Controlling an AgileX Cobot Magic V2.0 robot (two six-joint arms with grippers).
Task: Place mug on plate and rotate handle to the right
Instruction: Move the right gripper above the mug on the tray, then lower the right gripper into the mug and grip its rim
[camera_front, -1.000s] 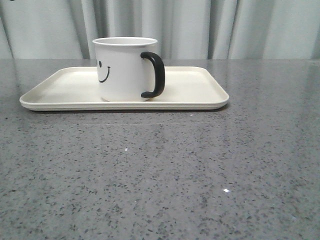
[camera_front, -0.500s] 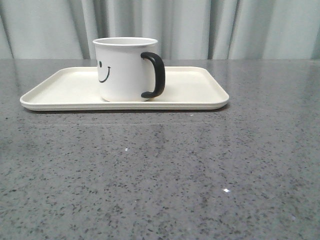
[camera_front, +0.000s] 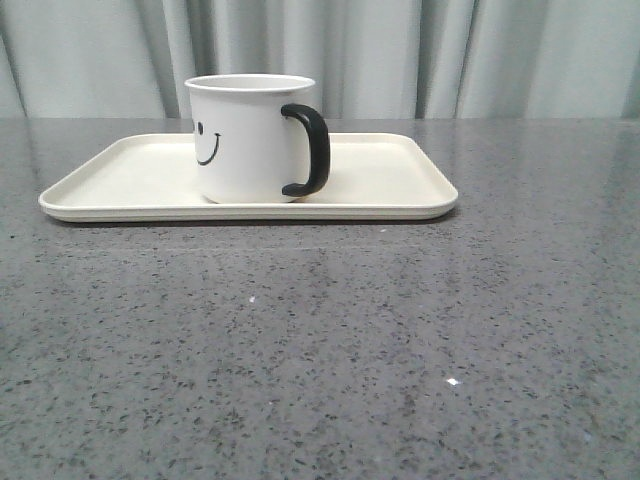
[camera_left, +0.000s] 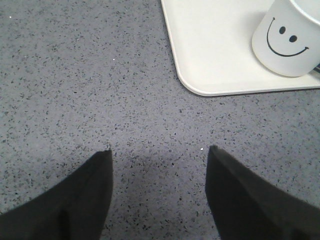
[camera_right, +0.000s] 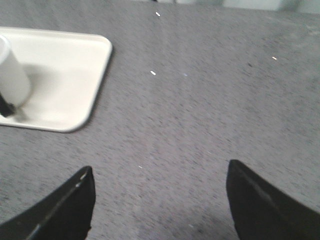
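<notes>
The white mug (camera_front: 248, 138) with a black smiley face stands upright on the cream plate (camera_front: 390, 185), at about the plate's middle. Its black handle (camera_front: 312, 150) points to the right in the front view. Neither gripper shows in the front view. My left gripper (camera_left: 160, 155) is open over bare grey table, apart from the plate (camera_left: 210, 55) and the mug (camera_left: 287, 40). My right gripper (camera_right: 160, 172) is open too, with only table between its fingers; the plate (camera_right: 65, 85) and part of the mug (camera_right: 11, 75) lie away from it, with a bit of the handle (camera_right: 6, 109) showing.
The grey speckled table (camera_front: 320, 340) stretches in front of the plate. A pale curtain (camera_front: 450, 55) hangs behind the table's far edge.
</notes>
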